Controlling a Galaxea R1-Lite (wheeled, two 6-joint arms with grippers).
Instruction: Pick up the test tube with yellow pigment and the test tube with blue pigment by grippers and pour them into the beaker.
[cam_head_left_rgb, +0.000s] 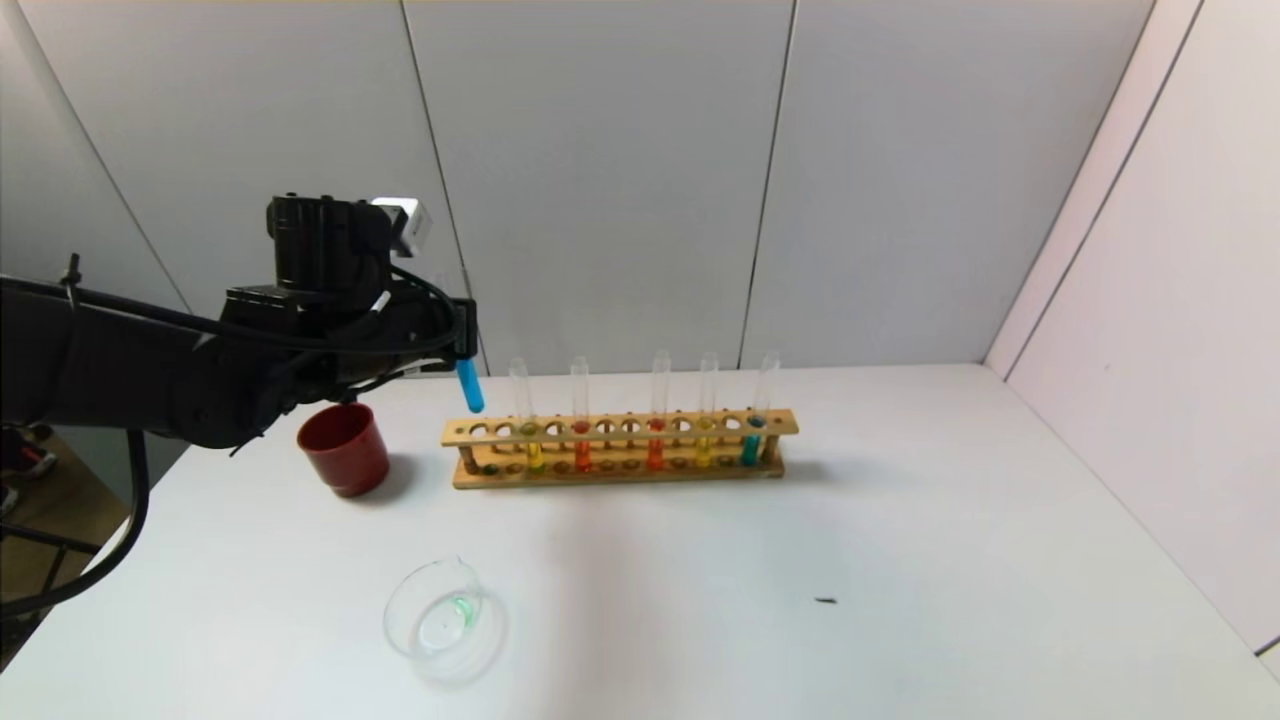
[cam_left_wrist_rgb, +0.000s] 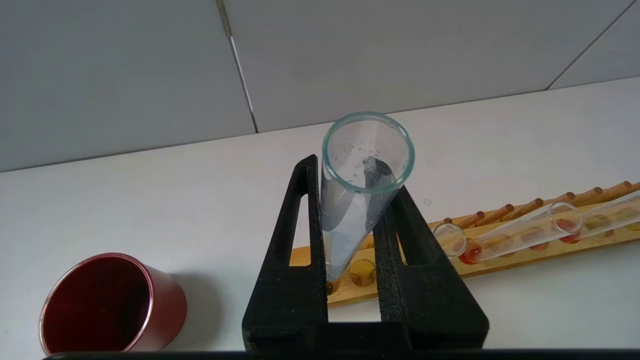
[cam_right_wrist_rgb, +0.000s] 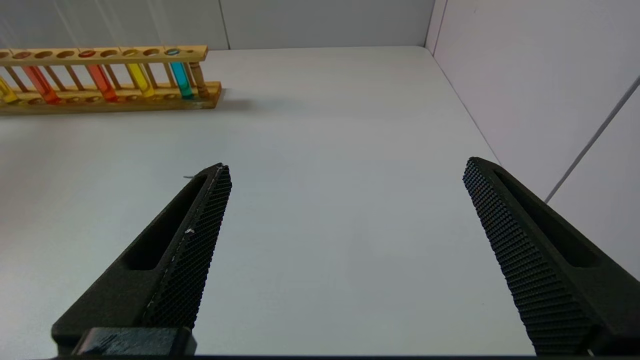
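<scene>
The left gripper (cam_head_left_rgb: 462, 345) is clenched on the blue tube (cam_head_left_rgb: 469, 385), held upright above the rack's (cam_head_left_rgb: 620, 449) left end, blue liquid in its round bottom, its open rim (cam_left_wrist_rgb: 368, 152) clear. 5 tubes stand in the rack, a yellow tube (cam_head_left_rgb: 533, 428) nearest. The beaker (cam_head_left_rgb: 443, 620) sits near the table's (cam_head_left_rgb: 900, 560) front. The right gripper (cam_right_wrist_rgb: 345, 200) hangs released over bare table.

the table (cam_head_left_rgb: 900, 560) lies open to the right of the wooden rack (cam_head_left_rgb: 620, 462) and in front of it, with only the beaker (cam_head_left_rgb: 445, 620) near the front left. 5 tubes stand up from the rack; the red cup (cam_head_left_rgb: 343, 449) crowds its left end.
</scene>
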